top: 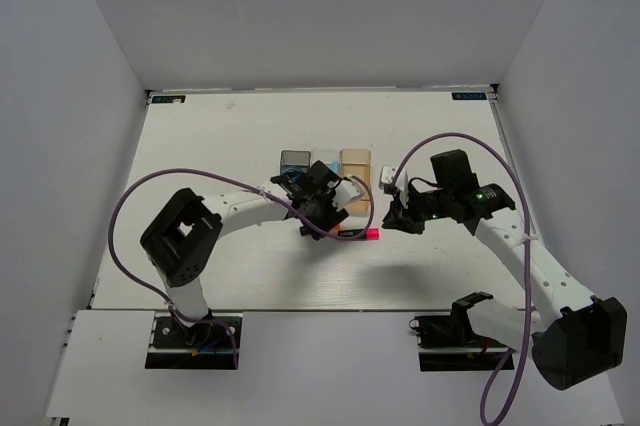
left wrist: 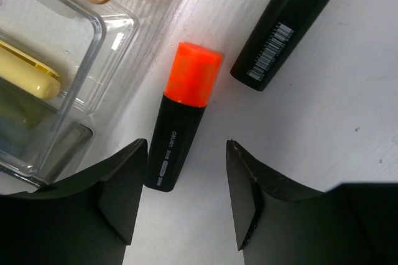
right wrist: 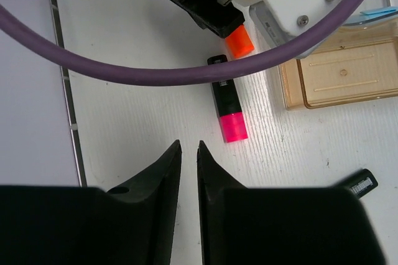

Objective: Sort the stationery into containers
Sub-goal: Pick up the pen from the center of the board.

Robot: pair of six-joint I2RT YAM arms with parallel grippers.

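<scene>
Two highlighters lie loose on the surface (top: 200, 146) just in front of the row of bins, and I have the left jaws over one of them. Those jaws stand wide apart, straddling the black tail of the orange highlighter (left wrist: 183, 116). Its body runs roughly along the gap and sits closer to one finger than the other. I read that as lining up for a pinch across the barrel, so I would centre a little before closing.

The orange highlighter lies just beside the wall of the clear bin (left wrist: 93, 35), which already holds a pale yellow stick (left wrist: 28, 75). That wall is the tight spot: the finger on that side has little room and could nudge the bin. The pink highlighter (right wrist: 227, 106) lies near on the other side, apart from the orange one and not touching it.

The right jaws are all but together, a thin slit between them, holding nothing. They hang above bare surface near the pink highlighter, probably waiting their turn. From that wrist the purple cable (right wrist: 186, 72) of the left arm cuts across the view. The tan bin (right wrist: 336, 78) looks empty where I can see it, and the grey bin (top: 294, 159) sits at the far end of the row, its contents unclear.
</scene>
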